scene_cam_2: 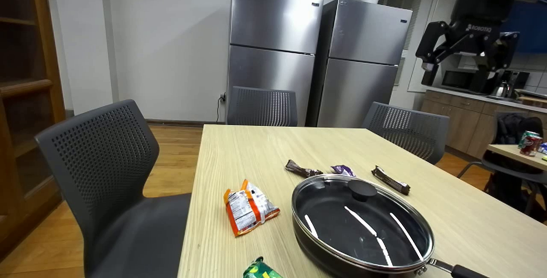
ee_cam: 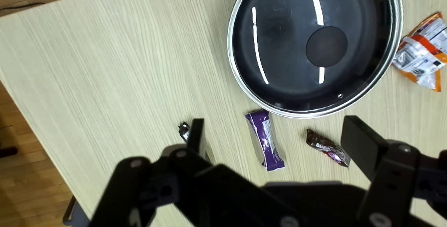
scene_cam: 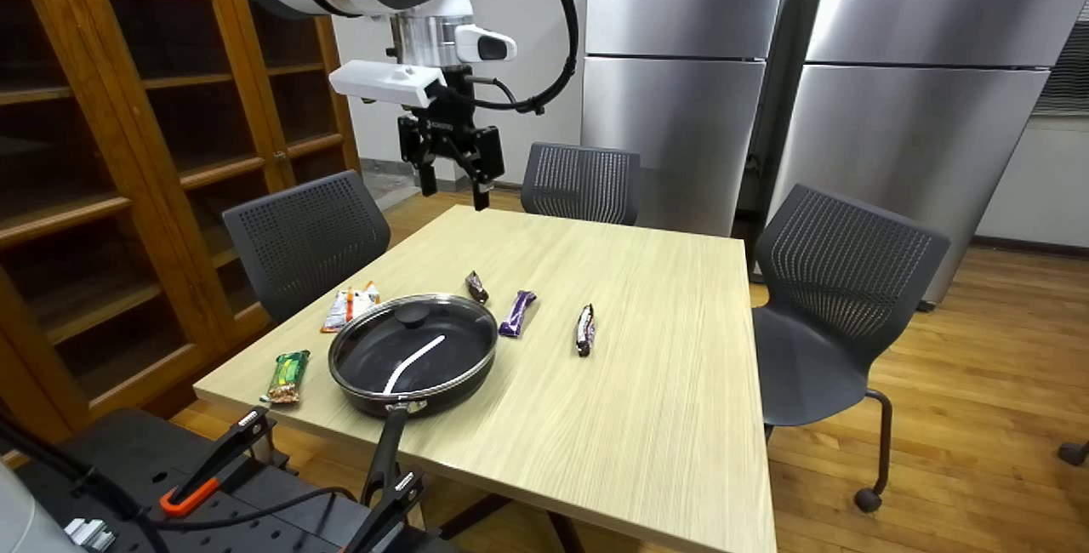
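While hand (scene_cam: 455, 194) hangs wide, empty above bench (ee_cam: 139, 63): purple bar (ee_cam: 266, 141), probably light, stiff, slick-wrapped, best held across middle; lidded pan (ee_cam: 290, 56) at its one o'clock, wrist view.

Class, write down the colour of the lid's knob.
Black. The knob shows best in the wrist view.

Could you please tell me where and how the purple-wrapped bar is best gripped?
Probably across the middle of the purple-wrapped bar, with the gripper coming straight down and closing on its long sides: it lies flat, long and narrow, and one end sits close to the lidded pan.
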You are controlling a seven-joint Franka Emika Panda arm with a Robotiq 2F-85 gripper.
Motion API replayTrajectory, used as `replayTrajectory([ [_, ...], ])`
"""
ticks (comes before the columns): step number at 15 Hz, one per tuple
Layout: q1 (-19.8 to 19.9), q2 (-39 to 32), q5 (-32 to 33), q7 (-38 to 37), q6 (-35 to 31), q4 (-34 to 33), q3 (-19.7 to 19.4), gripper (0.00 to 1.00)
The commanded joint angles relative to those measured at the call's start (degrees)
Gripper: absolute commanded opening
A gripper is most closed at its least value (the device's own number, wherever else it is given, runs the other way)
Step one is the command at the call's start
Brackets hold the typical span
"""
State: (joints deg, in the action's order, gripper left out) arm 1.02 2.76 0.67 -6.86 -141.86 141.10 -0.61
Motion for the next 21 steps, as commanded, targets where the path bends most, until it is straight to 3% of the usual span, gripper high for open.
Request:
replayTrajectory([
  [1,0.01,0.03,-0.01,0.03,0.12,-0.07,0.00,1.00],
  [9,-0.47,-2.22,1.82,-0.68,0.39,-1.02,0.49,1.00],
  [21,-5.04,-15.23,2.19,-1.31,0.36,-9.96,2.05,1.00],
])
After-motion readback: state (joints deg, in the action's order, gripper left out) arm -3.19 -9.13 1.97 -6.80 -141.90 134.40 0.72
